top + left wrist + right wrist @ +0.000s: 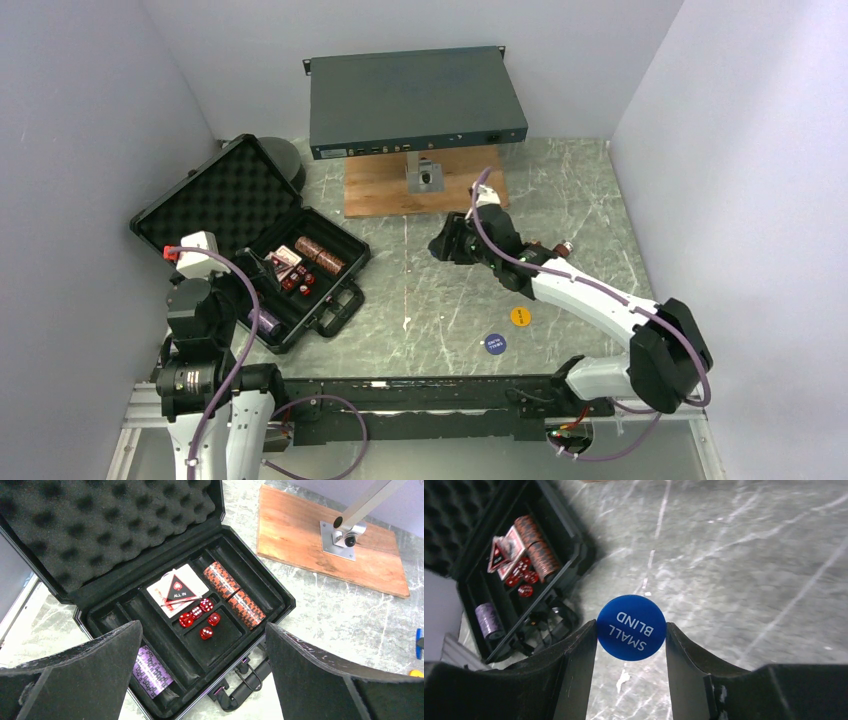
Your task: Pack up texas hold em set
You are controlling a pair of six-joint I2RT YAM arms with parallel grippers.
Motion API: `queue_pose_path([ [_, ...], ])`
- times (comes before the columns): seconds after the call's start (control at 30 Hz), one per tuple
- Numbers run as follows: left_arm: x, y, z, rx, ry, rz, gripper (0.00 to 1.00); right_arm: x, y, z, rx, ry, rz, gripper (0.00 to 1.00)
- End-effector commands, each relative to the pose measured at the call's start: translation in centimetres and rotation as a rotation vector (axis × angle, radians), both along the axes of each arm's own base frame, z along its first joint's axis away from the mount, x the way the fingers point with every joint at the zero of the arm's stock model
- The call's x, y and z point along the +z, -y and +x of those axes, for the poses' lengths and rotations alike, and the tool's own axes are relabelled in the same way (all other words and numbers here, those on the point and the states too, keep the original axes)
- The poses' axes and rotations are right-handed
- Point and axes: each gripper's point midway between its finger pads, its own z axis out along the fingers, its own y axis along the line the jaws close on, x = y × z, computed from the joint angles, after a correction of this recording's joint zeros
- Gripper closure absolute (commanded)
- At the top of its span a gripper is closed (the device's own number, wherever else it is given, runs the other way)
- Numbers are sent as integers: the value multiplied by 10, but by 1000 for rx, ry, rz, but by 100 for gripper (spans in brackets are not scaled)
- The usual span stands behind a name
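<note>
The right gripper [630, 628] pinches a blue disc [631, 641] by its rim above the table [749, 555], just right of the open case [222, 203]. I would carry it over a free slot, lower it close, then release, clear of the dice [200, 618]. The left gripper [202, 626] hangs wide open over the case and may need to move aside.

"SMALL BLIND" on the blue disc [631, 627] — "ALL IN" on the triangular marker [176, 588] in the briefcase [100, 525]
</note>
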Motion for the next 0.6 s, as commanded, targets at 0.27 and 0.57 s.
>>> queue_pose_path([
  [0.27, 18, -17, -12, 103, 85, 23, 0, 46, -102, -13, 169, 114, 48, 100],
  [0.57, 26, -33, -29, 218, 135, 21, 0, 47, -182, -41, 345, 118, 43, 100],
])
